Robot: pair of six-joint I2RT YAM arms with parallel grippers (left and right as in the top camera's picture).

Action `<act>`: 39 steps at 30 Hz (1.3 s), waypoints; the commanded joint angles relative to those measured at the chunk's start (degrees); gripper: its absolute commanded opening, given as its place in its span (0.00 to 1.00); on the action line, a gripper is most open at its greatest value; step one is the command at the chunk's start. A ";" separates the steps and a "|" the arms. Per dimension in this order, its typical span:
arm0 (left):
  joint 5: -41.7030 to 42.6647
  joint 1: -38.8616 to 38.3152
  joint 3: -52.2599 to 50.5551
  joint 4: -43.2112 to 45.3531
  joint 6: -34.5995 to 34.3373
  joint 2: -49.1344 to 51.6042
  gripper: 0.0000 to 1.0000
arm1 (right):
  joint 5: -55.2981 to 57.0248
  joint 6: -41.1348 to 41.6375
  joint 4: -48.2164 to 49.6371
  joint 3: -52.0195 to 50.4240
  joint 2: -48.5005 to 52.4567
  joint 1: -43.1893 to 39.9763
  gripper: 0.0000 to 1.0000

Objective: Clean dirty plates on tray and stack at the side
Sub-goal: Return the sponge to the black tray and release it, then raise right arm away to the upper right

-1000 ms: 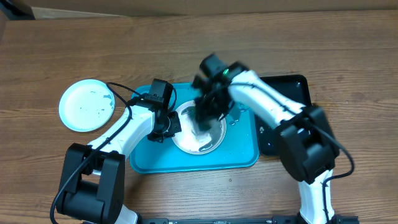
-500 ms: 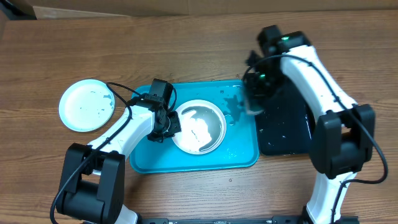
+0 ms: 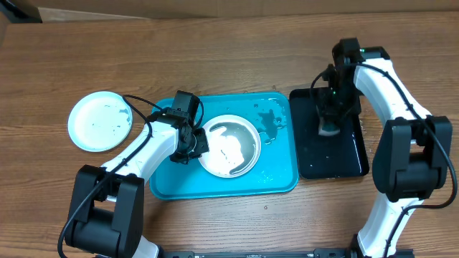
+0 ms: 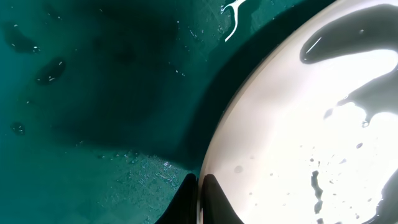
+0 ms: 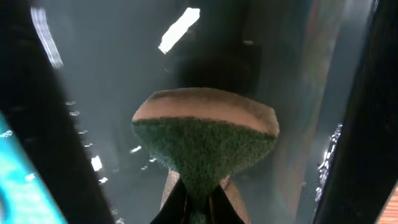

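Turquoise tray (image 3: 224,183) sits mid-table in the overhead view, with a wet plate (image 3: 229,145) lying flat in it, near the centre. Left gripper (image 3: 195,143) is at that plate's left rim. A white plate (image 3: 100,120) lies alone on the wooden table (image 3: 215,43), well apart to the left. A glossy black tray (image 3: 330,154) sits just beside the turquoise tray's right edge. Right gripper (image 3: 331,118) is over the black tray holding a sponge (image 3: 328,127), and the arm covers the tray's upper part. Water pools near the turquoise tray's upper right corner.

Left wrist: the plate (image 4: 298,143) fills the right half, its white face streaked with water and small dark specks that the overhead doesn't resolve. Tray floor (image 4: 93,93) is on the left, spotted with droplets. Gripper (image 4: 199,193) is pinched narrow on the plate rim, with no gap to speak of.

Right wrist: gripper (image 5: 196,208) is clamped tight on the sponge (image 5: 205,143), which shows a green scrub face and a tan back, squeezed to a waist at the fingers. Wet black tray floor (image 5: 124,93) lies behind it. I can't tell whether the sponge touches the floor. A turquoise sliver (image 5: 9,186) shows at lower left.
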 commanded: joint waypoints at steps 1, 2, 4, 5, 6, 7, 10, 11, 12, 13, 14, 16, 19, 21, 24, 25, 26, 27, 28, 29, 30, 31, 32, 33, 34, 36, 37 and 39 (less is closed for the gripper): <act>0.26 -0.57 -0.26 0.20 0.04 0.66 0.05 | 1.14 -0.15 1.05 -1.27 -1.60 -0.87 0.12; 0.26 -0.57 -0.26 0.22 0.04 0.66 0.05 | 1.14 -0.15 1.07 -1.27 -1.60 -0.87 0.25; 0.26 -0.57 -0.26 0.35 0.04 0.66 0.05 | 1.14 -0.15 1.25 -1.22 -1.60 -0.85 0.44; 0.26 -0.57 -0.26 0.37 0.04 0.66 0.06 | 1.09 -0.15 1.36 -1.03 -1.60 -0.85 0.52; 0.33 -0.57 -0.26 0.37 0.02 0.66 0.06 | 0.70 -0.15 1.33 -0.63 -1.60 -0.87 0.63; 0.39 -0.57 -0.26 0.37 0.02 0.66 0.08 | 0.22 -0.13 1.22 -0.02 -1.60 -0.87 0.68; 0.39 -0.57 -0.26 0.35 0.04 0.66 0.22 | -0.33 -0.13 -0.68 3.98 -1.62 -0.87 0.80; 0.39 -0.57 -0.26 0.33 0.04 0.66 0.24 | -0.31 -0.13 -1.31 5.44 -1.62 -0.90 0.82; 0.39 -0.55 -0.26 0.33 0.04 0.66 0.25 | -0.31 -0.11 -1.92 6.93 -1.62 -0.98 0.83; 0.39 -0.55 -0.26 0.33 0.04 0.66 0.25 | -0.31 0.00 -2.73 8.81 -1.62 -1.29 0.85; 0.39 -0.57 -0.26 0.31 0.04 0.66 0.25 | 0.00 0.94 -3.32 10.54 -1.62 -1.84 0.86; 0.37 -0.55 -0.26 0.31 0.04 0.66 0.25 | 0.79 3.50 -3.93 13.25 -1.62 -3.41 0.89; 0.22 -0.57 -0.26 0.31 0.04 0.66 0.24 | 0.74 6.10 -3.52 14.56 -1.62 -6.71 0.91; 0.22 -0.55 -0.26 0.31 0.04 0.66 0.23 | 0.76 7.23 -3.43 14.45 -1.55 -9.49 0.92; 0.24 -0.55 -0.26 0.37 0.04 1.25 0.21 | 0.74 7.43 -3.96 14.25 -1.53 -14.47 0.94; 0.26 -0.55 -0.26 0.37 0.04 1.53 0.20 | 0.74 7.41 -4.28 14.25 -1.53 -16.17 0.97; 0.26 -0.55 -0.26 0.39 0.04 1.62 0.19 | 0.74 7.43 -4.42 14.25 -1.53 -17.09 1.00; 0.26 -0.55 -0.26 0.39 0.04 1.68 0.18 | 0.74 7.41 -4.57 14.25 -1.53 -18.25 1.00; 0.26 -0.52 -0.26 0.42 0.04 1.70 0.17 | 0.74 7.41 -4.46 14.25 -1.55 -20.50 1.00; 0.26 -0.52 -0.26 0.55 0.04 1.70 0.16 | 0.74 7.41 -4.35 14.25 -1.55 -21.33 1.00; 0.26 -0.55 -0.26 0.61 0.02 1.70 0.15 | 0.74 7.41 -4.07 14.25 -1.53 -22.14 1.00; 0.26 -0.55 -0.26 0.70 0.00 1.70 0.15 | 0.74 7.41 -3.67 14.25 -1.55 -23.08 1.00; 0.31 -0.55 -0.26 0.79 0.00 1.70 0.13 | 0.74 7.41 -3.54 14.25 -1.53 -23.54 1.00; 0.31 -0.55 -0.26 0.79 -0.09 1.70 0.13 | 0.74 7.41 -3.26 14.25 -1.55 -24.17 1.00; 0.33 -0.55 -0.26 0.79 -0.17 1.70 0.13 | 0.74 7.41 -2.95 14.25 -1.55 -24.57 1.00; 0.39 -0.55 -0.26 0.79 -0.17 1.70 0.12 | 0.74 7.41 -2.16 14.25 -1.55 -25.20 1.00; 0.39 -0.55 -0.26 0.79 -0.17 1.70 0.10 | 0.74 7.41 -1.95 14.25 -1.55 -25.33 1.00; 0.44 -0.55 -0.26 0.90 -0.20 1.70 0.07 | 0.74 7.41 -1.64 14.25 -1.55 -25.35 1.00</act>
